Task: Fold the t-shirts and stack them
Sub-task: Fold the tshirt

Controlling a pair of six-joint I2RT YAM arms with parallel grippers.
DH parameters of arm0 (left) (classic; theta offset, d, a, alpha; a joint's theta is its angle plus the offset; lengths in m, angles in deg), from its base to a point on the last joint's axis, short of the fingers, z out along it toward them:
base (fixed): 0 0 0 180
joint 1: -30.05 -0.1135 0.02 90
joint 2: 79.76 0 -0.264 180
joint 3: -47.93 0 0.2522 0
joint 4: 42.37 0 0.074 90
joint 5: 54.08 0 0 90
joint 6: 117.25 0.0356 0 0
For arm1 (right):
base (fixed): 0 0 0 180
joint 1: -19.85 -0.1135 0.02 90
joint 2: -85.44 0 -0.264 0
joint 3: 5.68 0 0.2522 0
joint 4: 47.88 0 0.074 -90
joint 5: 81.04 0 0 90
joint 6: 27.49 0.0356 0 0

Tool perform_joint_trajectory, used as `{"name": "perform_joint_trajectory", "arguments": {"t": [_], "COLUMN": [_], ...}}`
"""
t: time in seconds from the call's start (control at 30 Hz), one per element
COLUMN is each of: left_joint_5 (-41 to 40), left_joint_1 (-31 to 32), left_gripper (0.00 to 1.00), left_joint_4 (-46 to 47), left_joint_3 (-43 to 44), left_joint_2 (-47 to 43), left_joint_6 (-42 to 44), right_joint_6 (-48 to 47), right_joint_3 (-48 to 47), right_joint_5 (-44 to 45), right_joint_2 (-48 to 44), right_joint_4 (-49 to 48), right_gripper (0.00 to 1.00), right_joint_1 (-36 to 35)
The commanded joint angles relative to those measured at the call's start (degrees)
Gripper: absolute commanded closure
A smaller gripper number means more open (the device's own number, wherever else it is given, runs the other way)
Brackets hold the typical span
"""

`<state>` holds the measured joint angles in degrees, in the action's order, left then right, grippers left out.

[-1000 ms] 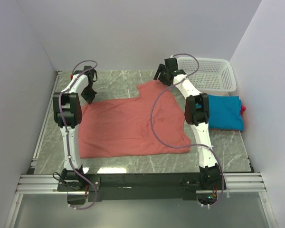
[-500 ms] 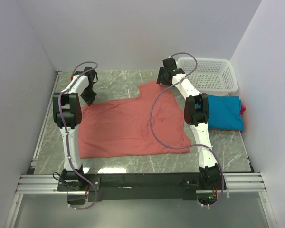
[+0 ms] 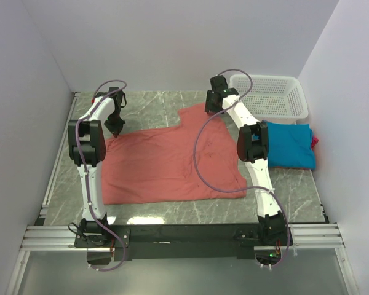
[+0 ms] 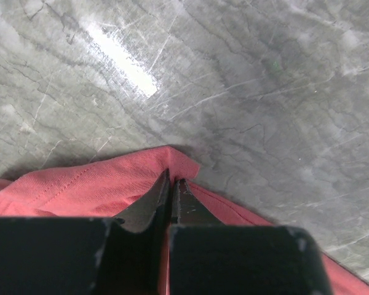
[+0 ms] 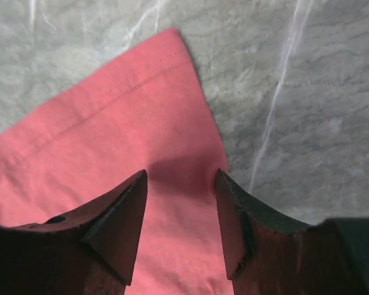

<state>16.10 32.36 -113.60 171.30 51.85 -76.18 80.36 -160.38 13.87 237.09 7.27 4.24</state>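
A large salmon-red t-shirt [image 3: 172, 160] lies spread flat on the grey marble table. My left gripper [image 3: 115, 129] is shut on its far left corner [image 4: 172, 161], which is pinched between the closed jaws [image 4: 173, 184]. My right gripper [image 3: 213, 109] is open just above the shirt's far right corner [image 5: 141, 123], its fingers [image 5: 120, 215] straddling the cloth near its edge. A folded teal-blue t-shirt [image 3: 289, 144] lies at the right. A sliver of magenta t-shirt [image 3: 315, 141] shows at its right side.
A white mesh plastic basket [image 3: 270, 97] stands at the back right, next to my right arm. White walls close in the table on the left, back and right. Bare marble [image 3: 147, 104] shows between the two grippers.
My right gripper has shifted slightly forward and down over the shirt's far right corner. The left gripper has hardly moved.
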Motion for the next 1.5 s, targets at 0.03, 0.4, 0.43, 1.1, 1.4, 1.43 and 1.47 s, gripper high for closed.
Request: {"name": "perform_joint_trajectory", "arguments": {"t": [0.03, 0.4, 0.43, 1.1, 1.4, 1.43, 1.47], "left_joint_5": [-0.4, -0.5, -0.7, -5.3, -9.8, -10.1, -10.3], "left_joint_1": [0.0, -0.4, -0.5, -0.5, -0.1, 0.0, 0.2], "left_gripper": [0.98, 0.99, 0.99, 0.99, 0.99, 0.99, 0.99], "left_joint_4": [-1.4, -1.0, -1.2, 1.0, -1.7, -2.2, -2.0], "left_joint_3": [0.4, -0.7, -0.7, -5.4, -0.6, -0.7, -1.8], "left_joint_2": [-2.7, -3.0, -3.0, -12.5, -11.4, -11.4, -11.9], "left_joint_6": [0.7, 1.0, 1.0, -0.6, -0.7, -1.1, -1.0], "right_joint_6": [-2.1, -5.5, -5.8, -15.1, -17.2, -17.4, -17.3], "right_joint_3": [-0.1, -0.8, -0.6, 36.7, 41.3, 41.9, 43.3], "right_joint_5": [0.0, 3.1, 3.4, 6.9, 7.0, 7.0, 6.6], "right_joint_2": [0.9, 0.7, 0.5, -29.7, -35.0, -35.5, -36.5], "right_joint_4": [3.6, 3.4, 3.1, -19.1, -21.2, -21.4, -21.9], "right_gripper": [0.46, 0.90, 0.92, 1.00, 1.00, 1.00, 1.00], "right_joint_1": [-1.3, -2.6, -2.6, -5.3, -5.3, -5.3, -5.4]}}
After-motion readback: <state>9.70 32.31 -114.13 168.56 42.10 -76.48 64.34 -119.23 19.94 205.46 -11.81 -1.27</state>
